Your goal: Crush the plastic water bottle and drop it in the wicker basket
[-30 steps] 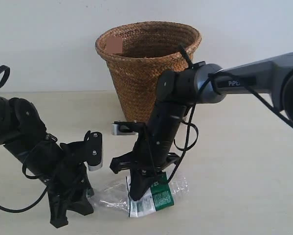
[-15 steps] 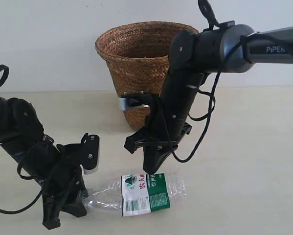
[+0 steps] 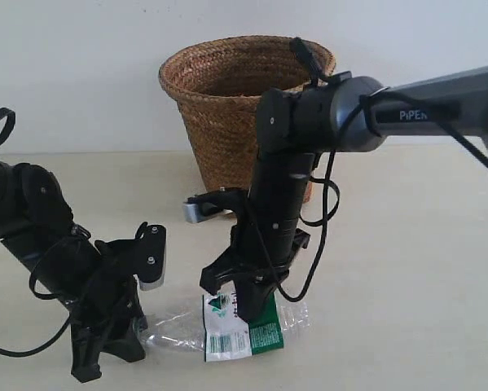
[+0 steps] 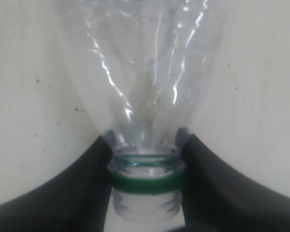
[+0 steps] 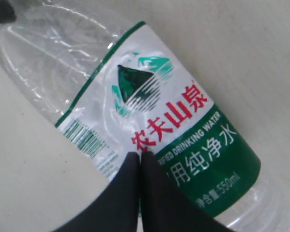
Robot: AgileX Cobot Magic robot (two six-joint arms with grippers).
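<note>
Right gripper (image 5: 140,155) back down over plastic water bottle (image 5: 149,111), jaws pressed together, hiding some label, left gripper (image 4: 145,141) pinching neck

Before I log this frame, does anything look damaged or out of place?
The plastic water bottle lies on its side, its clear shoulder creased and flattened. The neck, held by the left gripper, shows a green ring and bare threads, no cap.

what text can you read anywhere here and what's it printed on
"农夫山泉" in red, on the label of the plastic water bottle
"...IFIED DRINKING WATER" on the label's green band, start hidden
"用纯净水" same band
"550ml" same band
"PiPER" on the right arm
Digits of the barcode: too small to read
</note>
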